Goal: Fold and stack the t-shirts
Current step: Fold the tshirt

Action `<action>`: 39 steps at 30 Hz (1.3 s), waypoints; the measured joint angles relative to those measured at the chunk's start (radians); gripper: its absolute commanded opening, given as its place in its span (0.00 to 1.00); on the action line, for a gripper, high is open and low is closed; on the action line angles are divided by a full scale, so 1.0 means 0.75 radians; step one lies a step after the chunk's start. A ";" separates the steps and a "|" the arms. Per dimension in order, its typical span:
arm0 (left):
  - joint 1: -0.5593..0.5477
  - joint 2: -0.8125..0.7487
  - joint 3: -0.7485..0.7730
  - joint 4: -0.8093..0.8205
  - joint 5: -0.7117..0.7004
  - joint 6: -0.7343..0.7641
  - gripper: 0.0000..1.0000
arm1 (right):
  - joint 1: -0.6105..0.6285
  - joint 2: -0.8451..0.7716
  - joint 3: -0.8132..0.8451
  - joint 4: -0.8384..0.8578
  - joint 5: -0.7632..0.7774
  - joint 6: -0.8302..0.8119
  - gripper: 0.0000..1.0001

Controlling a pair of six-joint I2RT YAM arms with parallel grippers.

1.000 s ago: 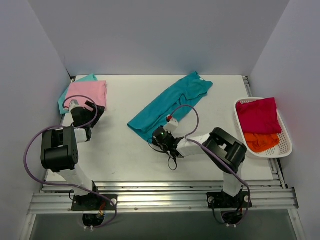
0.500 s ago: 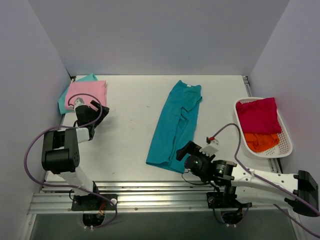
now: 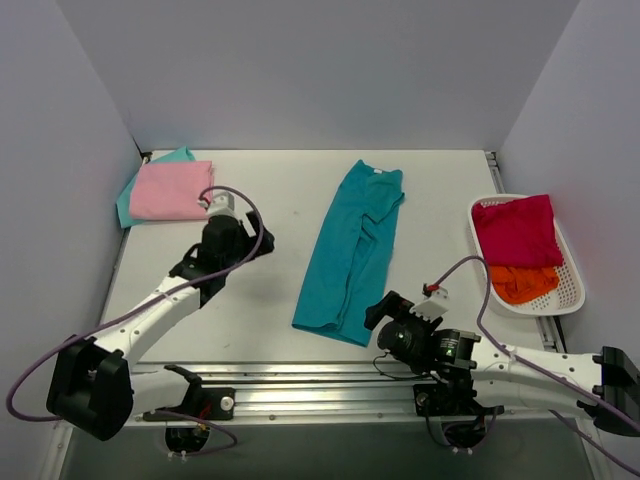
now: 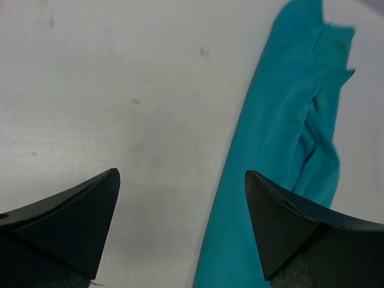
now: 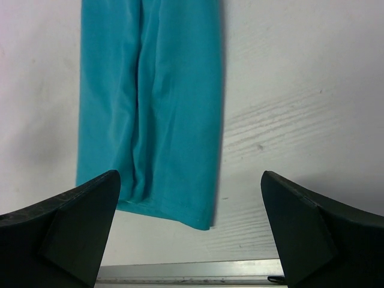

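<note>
teal t-shirt centre | pink t-shirt far-left | basket right

Left arm: white links, black joints | right arm: same, small white tab with red tip by the wrist | cables: purple, looped | left claw, right claw: matte black wedge fingers.

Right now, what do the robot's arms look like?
The left arm and right arm have white links and black joints, each trailing a purple cable. The left end effector and right end effector have dark, wedge-shaped fingers.
</note>
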 measured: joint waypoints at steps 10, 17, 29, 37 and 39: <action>-0.325 -0.007 -0.355 -0.225 0.066 -0.068 1.00 | 0.134 0.165 -0.178 0.333 -0.070 0.034 0.94; -0.420 0.034 -0.397 -0.122 0.135 -0.084 1.00 | 0.196 0.378 -0.186 0.523 -0.040 0.107 0.90; -0.422 0.308 -0.390 0.368 0.268 -0.096 0.80 | 0.235 0.549 -0.125 0.616 0.000 0.169 0.67; -0.430 0.398 -0.395 0.477 0.352 -0.111 0.25 | 0.236 0.548 -0.126 0.569 -0.014 0.200 0.00; -0.437 0.399 -0.404 0.463 0.362 -0.113 0.07 | 0.237 0.542 -0.126 0.533 -0.013 0.212 0.00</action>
